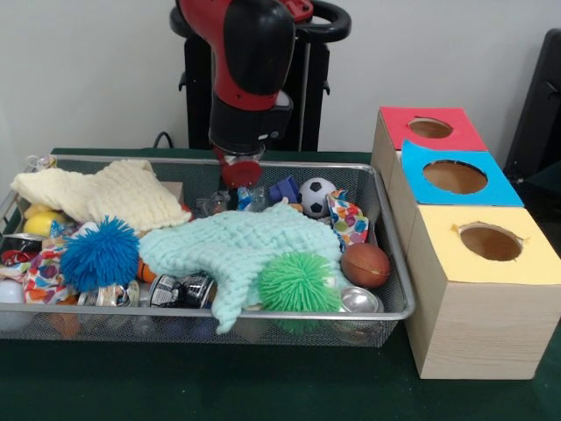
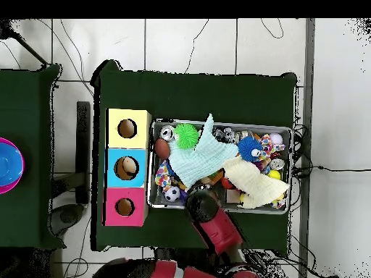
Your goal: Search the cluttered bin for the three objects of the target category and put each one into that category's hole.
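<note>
**Arm lowered into the far side of the bin; grip state undetermined**

The wire mesh bin (image 1: 102, 326) serves as the reference for all positions; the gripper (image 1: 239, 172) is down inside it at the far rim, just left of the soccer ball (image 1: 316, 195), its red end piece just above the clutter; how far it stands open, or whether it has hold of anything, cannot be told from either view.

Contents of the bin, front view: a mint knitted cloth (image 1: 237, 250) spread across the middle and draped over the near rim; a cream knitted cloth (image 1: 101, 193) at the far left; a blue pom-pom ball (image 1: 99, 254) at the left, near the front; a green pom-pom ball (image 1: 299, 282) against the near rim, right of centre; a small basketball (image 1: 365, 265) at the right wall; a silver can (image 1: 359, 303) in the near right corner, just beside the green pom-pom ball; a patterned cloth (image 1: 349, 219) beside the soccer ball.

Directly right of the bin stands a wooden box with three holes: the red hole (image 1: 429, 128) farthest, the blue hole (image 1: 454, 176) in the middle, the yellow hole (image 1: 491, 242) nearest; the overhead view shows something pale inside the blue hole, unidentifiable.
</note>
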